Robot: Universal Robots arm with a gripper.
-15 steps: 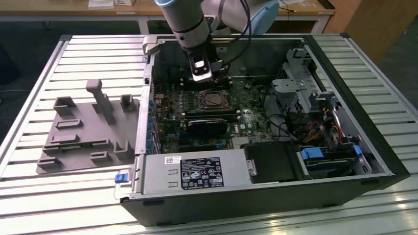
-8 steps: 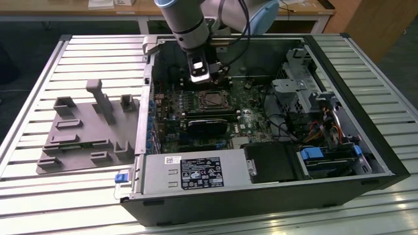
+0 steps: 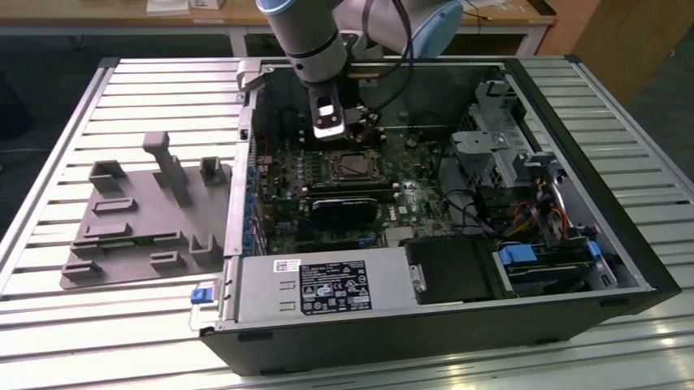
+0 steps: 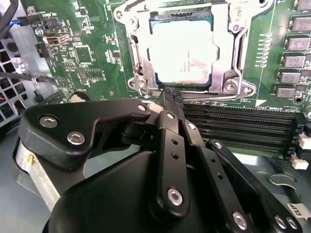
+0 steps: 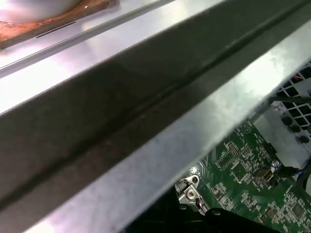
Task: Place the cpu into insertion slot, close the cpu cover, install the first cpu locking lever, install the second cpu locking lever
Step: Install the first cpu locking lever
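In the second wrist view the cpu [image 4: 181, 53], with a dull silver top, lies flat in the insertion slot. The silver cpu cover [image 4: 227, 46] frames it and looks lowered around it. My gripper [image 4: 170, 97] is shut, its black fingertips together at the socket's edge, beside a thin metal locking lever rod [image 4: 214, 98] that runs along that edge. Whether the tips touch the rod is unclear. In the exterior view my gripper [image 3: 331, 128] hangs just behind the socket [image 3: 353, 166], inside the open computer case.
Long black memory slots [image 4: 238, 127] run close to my fingertips. A black block [image 3: 344, 213], the power supply [image 3: 325, 286] and drive bays [image 3: 521, 171] crowd the case. The case's metal rim [image 5: 160, 141] crosses the first wrist view. A grey fixture tray [image 3: 141, 219] lies at the exterior view's left.
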